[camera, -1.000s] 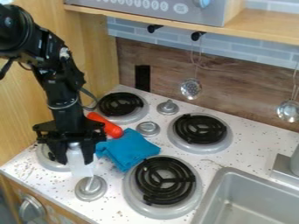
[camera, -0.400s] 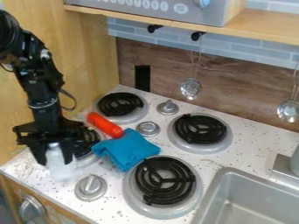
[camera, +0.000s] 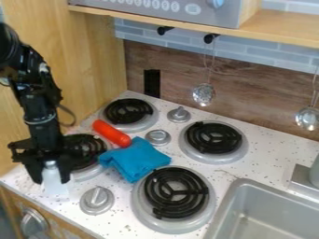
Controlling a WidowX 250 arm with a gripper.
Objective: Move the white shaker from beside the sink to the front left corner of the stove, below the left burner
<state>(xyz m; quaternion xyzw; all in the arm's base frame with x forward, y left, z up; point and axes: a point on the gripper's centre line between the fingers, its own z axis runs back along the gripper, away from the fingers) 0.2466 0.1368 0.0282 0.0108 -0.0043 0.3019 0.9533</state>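
Black tool is grasping a whitish object by the counter's left corner! Blue cloth is touching the red cylinder.

Bright, soft indoor light spreads fairly evenly over the pale, speckled counter. The direction of the light source is hard to tell. Small glints mark the two hanging metal ladles, and a muted sheen lies in the sink at near right. The wooden backboard looks dimmer under the shelf. At near left, a whitish object almost blends into the bright counter.
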